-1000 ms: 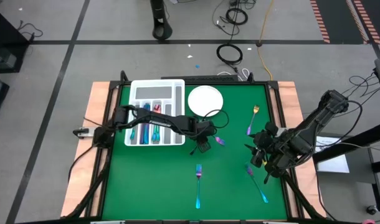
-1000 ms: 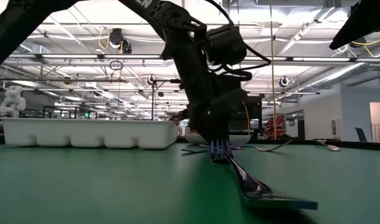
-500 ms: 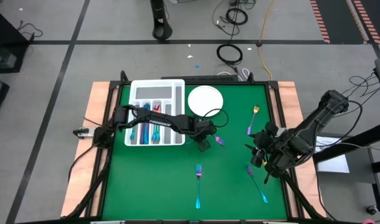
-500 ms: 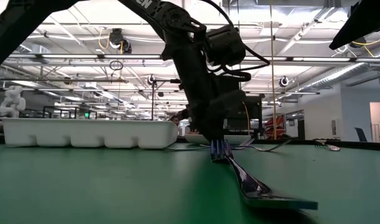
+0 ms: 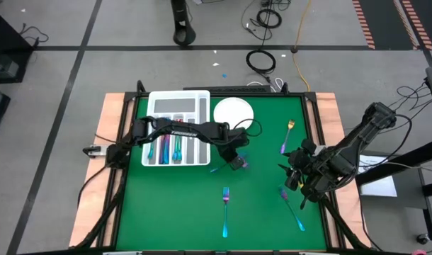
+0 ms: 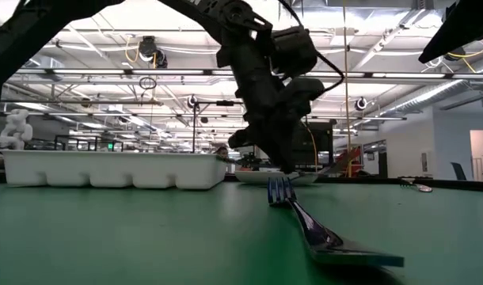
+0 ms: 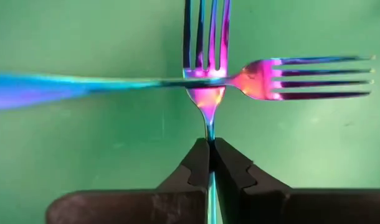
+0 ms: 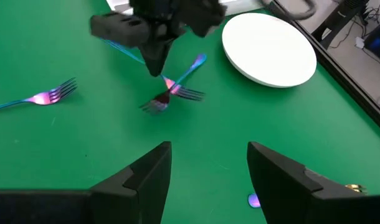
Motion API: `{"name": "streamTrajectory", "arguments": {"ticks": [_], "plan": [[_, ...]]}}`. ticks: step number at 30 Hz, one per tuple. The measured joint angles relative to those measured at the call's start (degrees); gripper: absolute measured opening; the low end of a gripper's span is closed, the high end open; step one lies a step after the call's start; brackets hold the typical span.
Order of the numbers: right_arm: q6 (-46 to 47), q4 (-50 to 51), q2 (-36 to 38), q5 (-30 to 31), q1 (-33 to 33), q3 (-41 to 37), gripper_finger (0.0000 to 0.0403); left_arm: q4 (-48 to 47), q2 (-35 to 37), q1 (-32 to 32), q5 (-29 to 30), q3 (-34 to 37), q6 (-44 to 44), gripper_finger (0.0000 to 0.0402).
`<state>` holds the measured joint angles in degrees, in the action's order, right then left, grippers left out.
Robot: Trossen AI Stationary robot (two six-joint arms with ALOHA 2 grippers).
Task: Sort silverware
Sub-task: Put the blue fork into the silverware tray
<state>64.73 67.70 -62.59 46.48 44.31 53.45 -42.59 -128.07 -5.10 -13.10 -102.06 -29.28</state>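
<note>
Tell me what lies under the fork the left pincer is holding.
A second fork lies crosswise on top of the held fork, with green mat beneath. The left pincer is shut on the handle; the crossing point is in view.

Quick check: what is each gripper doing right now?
Left gripper: jaws shut on a fork.
Right gripper: jaws open, holding nothing.

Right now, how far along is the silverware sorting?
Done: a few pieces lie in the tray. In hand: the left gripper is shut on a fork, with a second fork crossing it. Left: that second fork, a mid-table fork, a gold fork, a purple and blue fork near the open, waiting right gripper.
</note>
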Motion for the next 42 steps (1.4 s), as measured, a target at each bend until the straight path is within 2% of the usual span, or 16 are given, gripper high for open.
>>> {"name": "streamTrajectory", "arguments": {"ticks": [4, 7, 12, 19, 25, 36, 42], "plan": [[0.0, 0.0, 0.0, 0.0, 0.0, 0.0, 0.0199, -1.3, 0.0, -1.8, -8.4, -0.3, -4.0, 0.0007], [-0.1, 0.0, 0.0, 0.0, 0.0, 0.0, 0.0199, -2.7, 0.0, -2.5, -11.6, -0.4, -5.7, 0.0007], [-0.8, -0.1, 0.0, 0.0, 0.0, 0.0, 0.0199, -9.2, 0.1, -4.1, -14.1, -0.4, -6.9, 0.0007], [-1.1, -0.1, 0.0, 0.0, 0.0, 0.0, 0.0199, -17.0, 0.2, -4.6, -14.5, -0.4, -7.7, 0.0007], [-1.1, -0.2, 0.0, 0.0, 0.0, 0.0, 0.0199, -20.3, 0.2, -4.3, -19.7, -0.5, -7.9, 0.0007], [-1.1, -0.2, 0.0, 0.0, 0.0, 0.0, 0.0199, -26.1, 0.8, -2.1, -19.9, -0.5, -4.6, 0.0007], [-1.1, -0.2, 0.0, 0.0, 0.0, 0.0, 0.0199, -28.7, 1.7, -0.6, -17.7, -5.7, -2.5, 0.0007]]}}
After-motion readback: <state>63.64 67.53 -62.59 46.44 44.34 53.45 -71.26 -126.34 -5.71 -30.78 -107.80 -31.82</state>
